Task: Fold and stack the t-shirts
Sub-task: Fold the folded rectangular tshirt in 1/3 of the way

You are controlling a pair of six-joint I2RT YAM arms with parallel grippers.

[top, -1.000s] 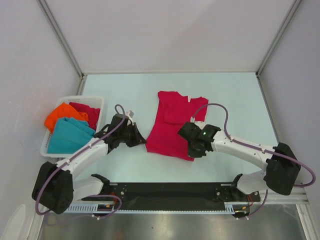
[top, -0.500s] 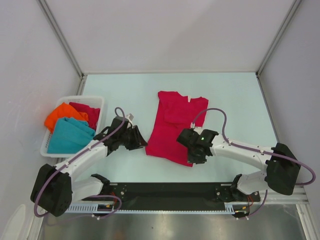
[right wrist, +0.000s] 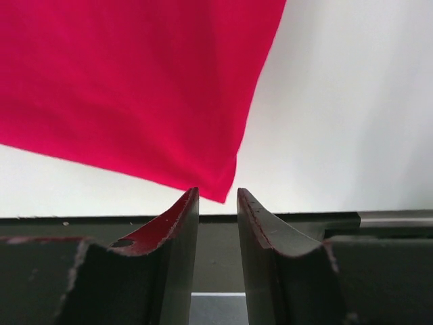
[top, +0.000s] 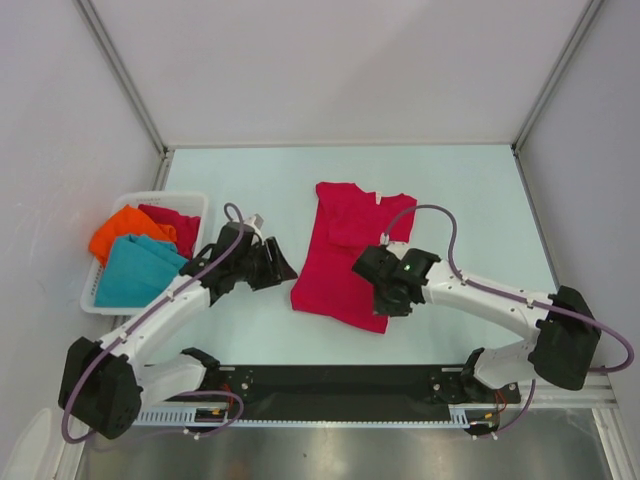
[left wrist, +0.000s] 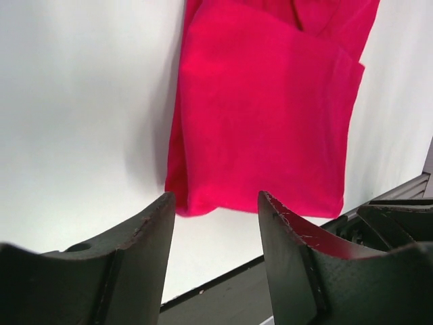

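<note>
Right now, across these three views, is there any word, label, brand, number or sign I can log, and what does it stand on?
No text can be read in any view.
Small white neck tag on the red t-shirt: too small to read.
White basket: no print visible on its rim or walls.
Green light on the right arm: a lit dot, no characters.

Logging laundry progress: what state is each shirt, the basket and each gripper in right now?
spread red t-shirt, partly folded, lying flat, unheld
orange t-shirt, crumpled in the basket
teal t-shirt, crumpled in the basket
second red t-shirt, crumpled in the basket
basket, upright, holding three shirts
left gripper, open, empty
right gripper, open, empty
</note>
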